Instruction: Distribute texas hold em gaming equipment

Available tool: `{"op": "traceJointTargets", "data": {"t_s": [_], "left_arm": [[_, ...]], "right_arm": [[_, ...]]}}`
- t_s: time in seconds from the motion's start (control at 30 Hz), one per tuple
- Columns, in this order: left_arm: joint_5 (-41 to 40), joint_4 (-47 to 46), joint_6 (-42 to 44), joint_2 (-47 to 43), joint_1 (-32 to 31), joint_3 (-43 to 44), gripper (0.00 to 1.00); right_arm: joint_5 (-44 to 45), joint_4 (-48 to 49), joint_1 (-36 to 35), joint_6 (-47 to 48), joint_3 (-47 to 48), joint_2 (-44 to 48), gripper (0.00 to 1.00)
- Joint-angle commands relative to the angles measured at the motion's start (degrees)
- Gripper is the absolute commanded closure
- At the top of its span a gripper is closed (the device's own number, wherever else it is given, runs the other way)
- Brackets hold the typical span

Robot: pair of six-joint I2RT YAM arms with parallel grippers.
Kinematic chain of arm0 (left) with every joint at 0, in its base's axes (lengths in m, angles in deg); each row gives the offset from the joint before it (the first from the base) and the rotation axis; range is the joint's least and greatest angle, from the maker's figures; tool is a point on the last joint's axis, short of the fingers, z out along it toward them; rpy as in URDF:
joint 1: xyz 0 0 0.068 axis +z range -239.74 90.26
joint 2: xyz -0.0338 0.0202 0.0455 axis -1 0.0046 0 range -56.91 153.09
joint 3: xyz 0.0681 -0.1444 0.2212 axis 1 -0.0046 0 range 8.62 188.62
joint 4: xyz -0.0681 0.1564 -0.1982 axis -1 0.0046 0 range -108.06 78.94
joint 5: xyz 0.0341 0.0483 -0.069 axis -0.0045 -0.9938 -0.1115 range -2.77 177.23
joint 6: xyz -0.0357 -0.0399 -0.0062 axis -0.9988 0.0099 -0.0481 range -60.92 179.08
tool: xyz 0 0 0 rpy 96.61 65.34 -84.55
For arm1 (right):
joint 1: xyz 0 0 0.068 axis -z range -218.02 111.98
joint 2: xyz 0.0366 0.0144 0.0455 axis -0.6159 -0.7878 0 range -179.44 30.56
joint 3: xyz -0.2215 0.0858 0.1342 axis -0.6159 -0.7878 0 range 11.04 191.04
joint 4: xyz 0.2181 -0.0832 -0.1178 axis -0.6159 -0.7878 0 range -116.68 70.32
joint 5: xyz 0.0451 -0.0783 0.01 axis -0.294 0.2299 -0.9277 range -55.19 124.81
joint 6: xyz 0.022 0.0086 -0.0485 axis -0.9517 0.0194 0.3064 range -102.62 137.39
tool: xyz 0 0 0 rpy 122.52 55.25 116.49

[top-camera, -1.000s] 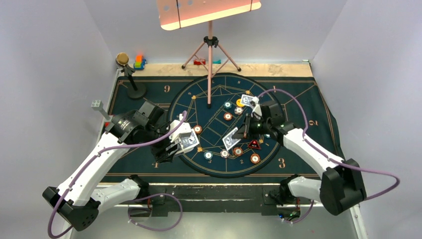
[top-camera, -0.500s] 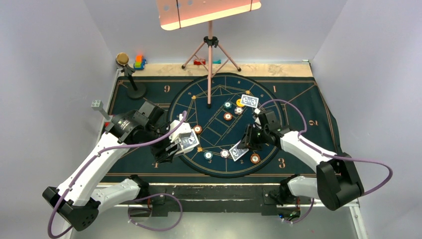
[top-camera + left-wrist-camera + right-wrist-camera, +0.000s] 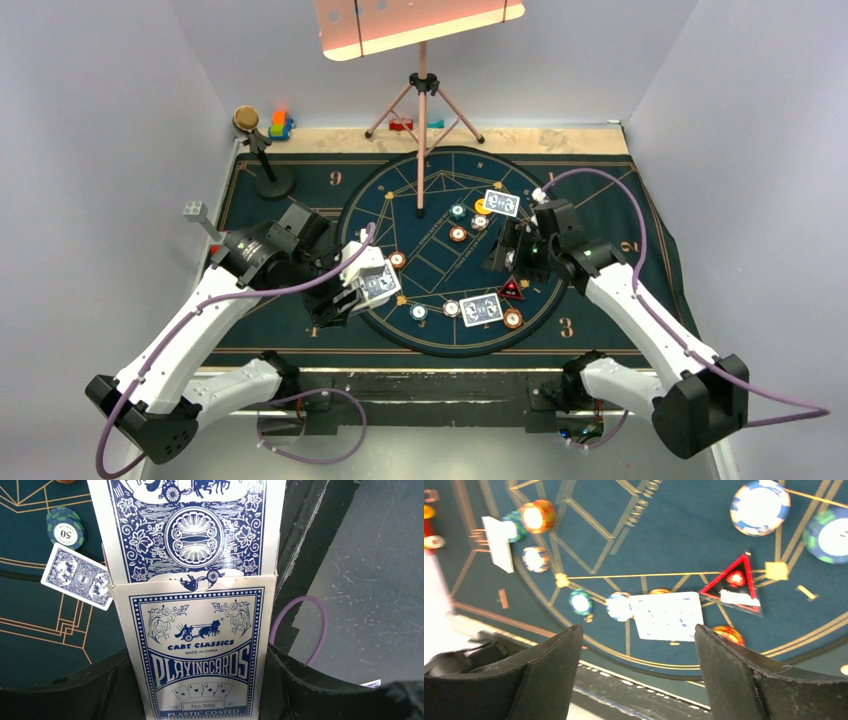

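At the left of the table, the left gripper point(image 3: 195, 682), pressed together on an opened blue-and-white card box point(image 3: 196, 645) lettered "Playing Cards", the deck point(image 3: 195, 530) standing out of its open end; held over the left rim of the gold circle on the dark blue mat point(image 3: 300, 190). At the right, the right gripper point(image 3: 636, 629), fingers spread wide with nothing between them, poised above the circle's right half. One playing card point(image 3: 482, 309), face down and flat by the circle's near rim, lying free between a white chip point(image 3: 451, 309) and an orange chip point(image 3: 512, 319). One red-edged triangular marker point(image 3: 511, 291), just behind that card. One second card point(image 3: 501, 203), face down at the circle's far right, beside a yellow disc point(image 3: 482, 206). One teal chip point(image 3: 418, 312), near rim, left of the white one. One pink tripod stand point(image 3: 422, 100), at the back. Toy blocks point(image 3: 280, 124), far left corner.
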Motion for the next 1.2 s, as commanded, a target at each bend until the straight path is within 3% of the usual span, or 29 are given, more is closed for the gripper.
{"op": "traceJointTargets", "data": {"t_s": [0.0, 0.07, 0.27, 0.53, 1.0, 1.17], "left_arm": [[2.00, -0.47, 0.41, -0.52, 0.27, 2.56, 1.00], [1.90, -0.48, 0.38, -0.51, 0.26, 2.56, 1.00], [2.15, -0.90, 0.11, -0.25, 0.25, 2.22, 1.00], [1.87, -1.05, 0.11, -0.15, 0.24, 2.54, 1.00], [1.39, -1.11, 0.18, -0.16, 0.27, 2.74, 1.00], [1.26, -1.04, 0.30, -0.25, 0.30, 2.83, 1.00]], "right_arm": [[-7.70, 3.07, -0.13, -0.67, 5.00, 2.47, 0.13], [-14.58, 6.61, -1.81, -2.51, 6.66, 1.94, 0.11], [-22.07, 14.62, -13.02, -7.73, 14.34, -3.60, 0.08], [-22.63, 20.00, -23.18, -9.49, 21.49, -12.63, 0.05], [-23.41, 26.14, -27.89, -10.99, 22.69, -21.97, 0.03], [-24.44, 26.06, -27.84, -11.05, 21.88, -22.50, 0.15]]}}
